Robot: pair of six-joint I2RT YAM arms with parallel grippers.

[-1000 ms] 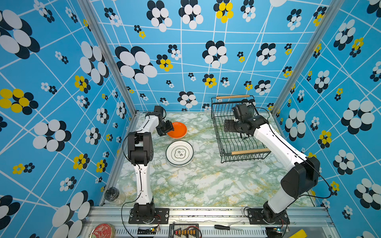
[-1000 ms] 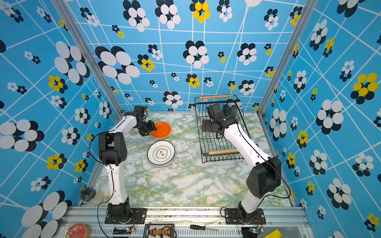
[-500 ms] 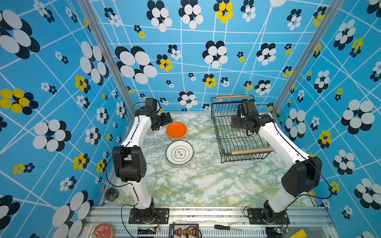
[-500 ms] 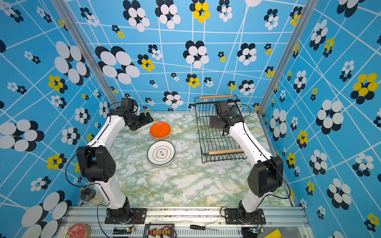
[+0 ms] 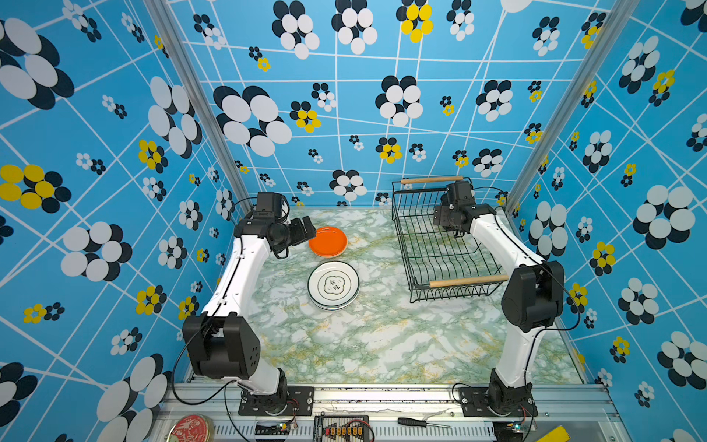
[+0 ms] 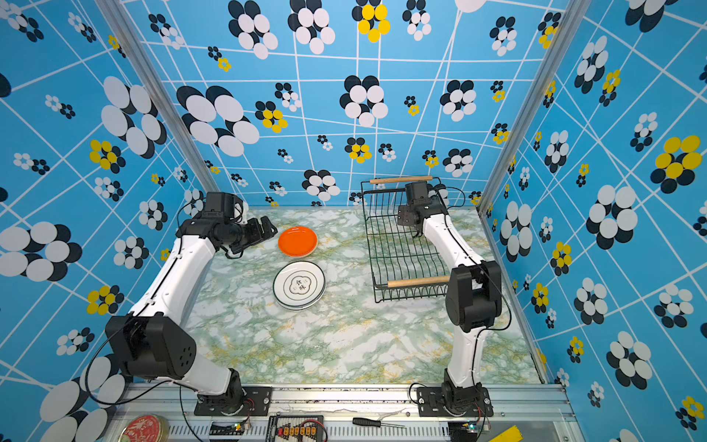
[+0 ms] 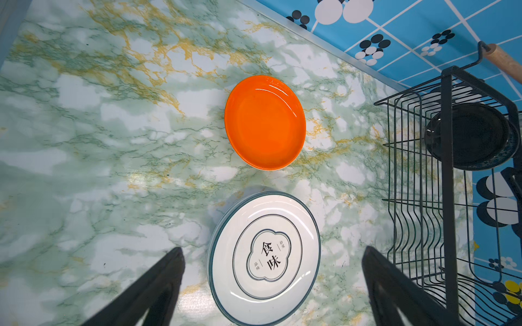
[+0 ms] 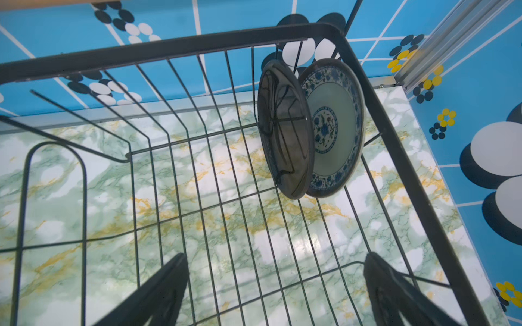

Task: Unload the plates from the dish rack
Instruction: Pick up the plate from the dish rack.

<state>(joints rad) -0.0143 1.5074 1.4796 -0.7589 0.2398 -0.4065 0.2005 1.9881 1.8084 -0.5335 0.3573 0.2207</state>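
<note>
Mid-unload. Dish rack (image 5: 466,282), table 2 o'clock: black plate (image 8: 282,129), blue-patterned plate (image 8: 339,127) upright inside. Orange plate (image 5: 328,241), white stack (image 5: 333,285) out, 11 o'clock. Left gripper (image 5: 308,230), right gripper (image 8: 275,254) spread, empty. Next, likely: right takes black plate rim

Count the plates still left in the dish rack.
2. A black plate and a blue-patterned plate stand on edge, side by side, in one corner of the dish rack. The rest shows bare wire; another behind them could be hidden.
</note>
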